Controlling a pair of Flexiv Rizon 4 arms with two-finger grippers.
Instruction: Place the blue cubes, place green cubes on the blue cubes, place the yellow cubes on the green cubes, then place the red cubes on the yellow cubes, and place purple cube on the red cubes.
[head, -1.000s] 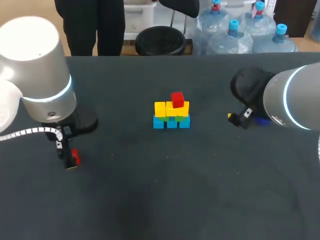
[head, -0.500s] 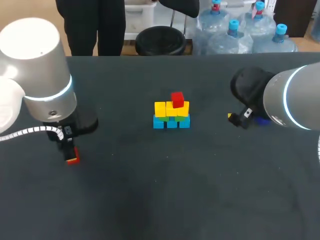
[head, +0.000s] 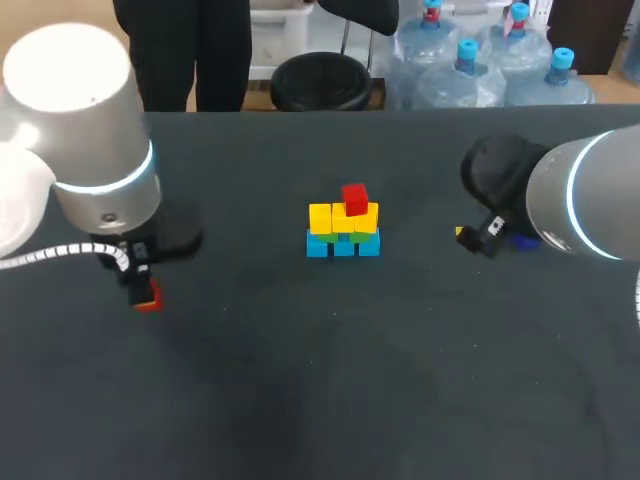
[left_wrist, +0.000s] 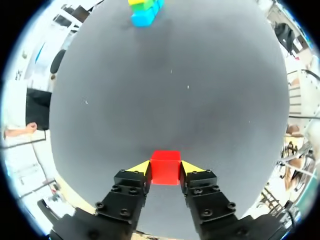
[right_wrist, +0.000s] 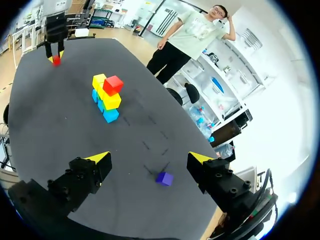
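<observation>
Evidently the left gripper (left_wrist: 165, 172) is closed on a red cube (left_wrist: 165, 167), with one yellow tip flat against each of two opposite faces and the cube square between them. Whether it hangs clear of the table (left_wrist: 170, 100) I cannot tell. The stack (left_wrist: 145, 12) stands well ahead of this gripper, far across the table, with blue at the base, then green, then yellow. One red cube already sits on top, toward one side.

The cube looks small, stiff and light, with smooth flat faces and sharp edges. I judge that a modest squeeze will hold it and that it will not crush. The present hold, centred on opposite faces, seems the right one. A grip near a corner or low on an edge could let it twist or pop out. Set down off level, it might nudge the loose yellow cubes beneath.

The right gripper (right_wrist: 149, 158) stands wide open, holding nothing. The purple cube (right_wrist: 164, 178) lies on the table just ahead of it, between the lines of its fingers, touching neither.

No writing or label shows on any cube.
</observation>
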